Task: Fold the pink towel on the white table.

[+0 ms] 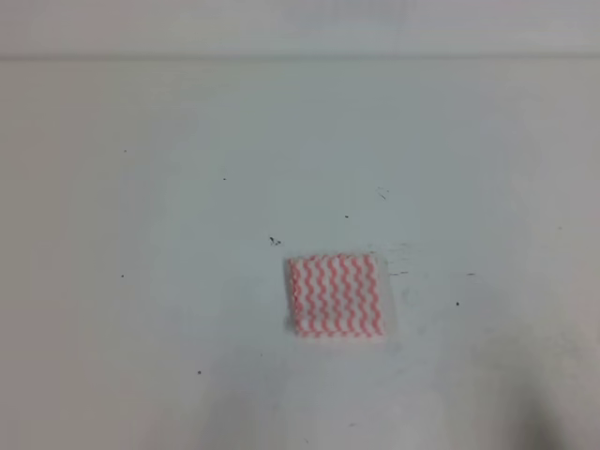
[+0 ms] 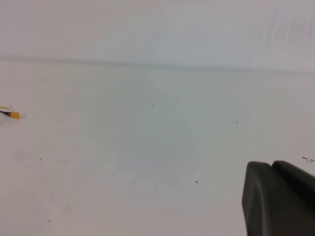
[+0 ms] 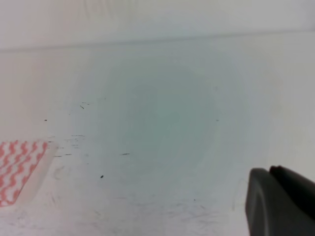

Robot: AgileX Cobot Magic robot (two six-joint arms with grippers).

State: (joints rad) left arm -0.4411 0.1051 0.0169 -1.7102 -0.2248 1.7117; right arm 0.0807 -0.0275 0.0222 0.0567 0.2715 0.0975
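Observation:
The pink towel [image 1: 336, 296] lies flat on the white table [image 1: 169, 281] as a small, compact rectangle just right of the middle, its wavy pink and white stripes facing up. Its right corner [image 3: 19, 169] shows at the left edge of the right wrist view. Neither gripper appears in the exterior high view. In the left wrist view only a dark part of the left gripper [image 2: 275, 199] shows at the lower right, over bare table. The right gripper [image 3: 280, 201] shows the same way, well to the right of the towel. Nothing is held in either.
A small orange connector on a wire [image 2: 14, 115] lies at the left edge of the left wrist view. The table's far edge [image 1: 300, 58] meets a pale wall. Tiny dark specks and scuffs [image 1: 274, 241] dot the tabletop.

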